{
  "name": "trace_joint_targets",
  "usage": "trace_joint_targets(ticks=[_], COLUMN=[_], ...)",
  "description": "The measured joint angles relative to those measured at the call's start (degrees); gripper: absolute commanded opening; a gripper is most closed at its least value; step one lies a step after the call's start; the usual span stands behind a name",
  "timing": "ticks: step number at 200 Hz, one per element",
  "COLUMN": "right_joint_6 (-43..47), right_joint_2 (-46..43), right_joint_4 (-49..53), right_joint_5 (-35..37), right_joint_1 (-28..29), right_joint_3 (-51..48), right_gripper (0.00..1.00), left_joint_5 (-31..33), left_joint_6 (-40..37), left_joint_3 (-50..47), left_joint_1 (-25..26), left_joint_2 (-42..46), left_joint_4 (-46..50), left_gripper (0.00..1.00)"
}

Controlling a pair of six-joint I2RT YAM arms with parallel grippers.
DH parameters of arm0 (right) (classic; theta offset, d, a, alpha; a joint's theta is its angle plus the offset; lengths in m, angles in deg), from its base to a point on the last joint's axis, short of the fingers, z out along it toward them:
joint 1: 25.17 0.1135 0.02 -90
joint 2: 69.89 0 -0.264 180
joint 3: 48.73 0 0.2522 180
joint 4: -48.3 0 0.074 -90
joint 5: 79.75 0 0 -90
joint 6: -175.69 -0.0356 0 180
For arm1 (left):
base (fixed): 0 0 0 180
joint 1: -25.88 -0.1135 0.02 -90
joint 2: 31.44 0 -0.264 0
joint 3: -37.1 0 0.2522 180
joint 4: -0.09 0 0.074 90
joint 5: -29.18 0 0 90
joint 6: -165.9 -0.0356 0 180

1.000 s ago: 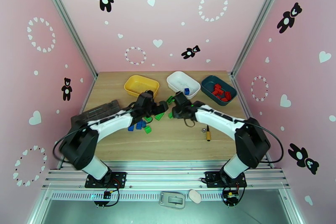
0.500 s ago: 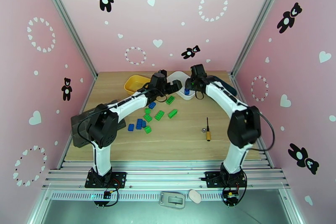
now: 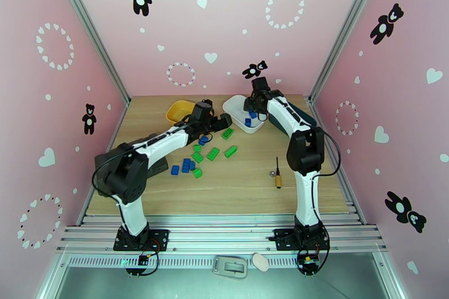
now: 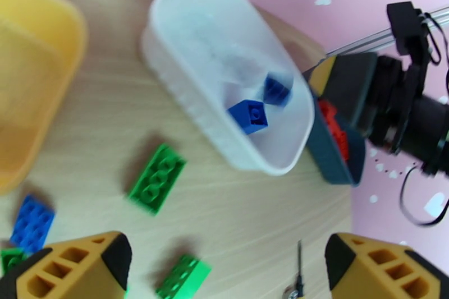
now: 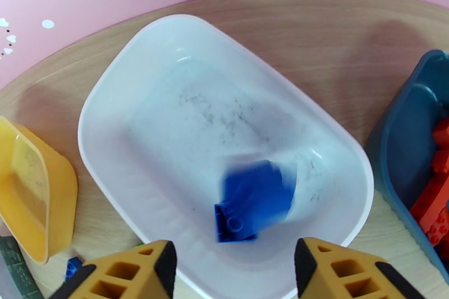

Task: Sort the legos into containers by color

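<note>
Blue legos (image 5: 252, 199) in white bin (image 5: 196, 98) | right fingers (image 5: 132, 272) parted above it; left fingers (image 4: 73, 266) wide apart, empty

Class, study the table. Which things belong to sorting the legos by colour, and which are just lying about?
Part of the job:
- blue legos, some in the white bin, some on the table
- green legos on the table
- red legos in the teal bin
- yellow bin
- white bin
- teal bin

Just lying about:
- yellow-handled screwdriver
- dark grey organizer box

White arms (image 3: 168, 145), blk joints (image 3: 126, 171), orange end effectors (image 4: 224, 255) (image 5: 236, 263).
</note>
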Motion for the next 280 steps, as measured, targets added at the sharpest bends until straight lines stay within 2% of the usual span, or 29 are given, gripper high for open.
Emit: trace_joint_targets(ticks=[32, 72, 107, 144, 170, 217, 280], right_joint_6=[0.8, 1.7, 2.2, 1.9, 0.5, -2.9, -6.3], right_joint_2=[-2.9, -12.8, -22.1, -28.4, -31.1, -34.1, -35.7], right_joint_4=[-0.2, -1.6, -4.8, -7.5, -9.3, -11.8, -14.1], right_joint_5=[-0.5, -1.9, -2.2, -1.0, 0.3, 3.7, 5.5], right_joint_1=[0.4, 3.5, 9.9, 19.5, 24.8, 30.8, 32.6], right_joint_3=[-4.3, -13.9, -22.9, -32.3, -38.8, -47.1, -53.0], right_gripper=[0.63, 0.61, 0.58, 0.55, 0.54, 0.52, 0.52], left_joint_5=[3.8, 9.2, 13.0, 15.6, 16.9, 19.0, 20.2], left_joint_6=[-2.1, -4.2, -4.2, -3.0, -2.3, -1.9, -1.9], left_joint_3=[-6.0, -13.9, -20.8, -28.0, -31.6, -33.6, -33.9], left_joint_1=[0.0, -0.2, -0.3, -0.3, 0.3, 2.3, 3.5], left_joint_2=[6.8, 13.4, 17.3, 21.9, 22.7, 22.4, 20.1], left_joint_4=[1.5, 4.3, 7.3, 8.7, 8.6, 8.8, 8.6], left_gripper=[0.93, 0.89, 0.82, 0.75, 0.69, 0.64, 0.57])
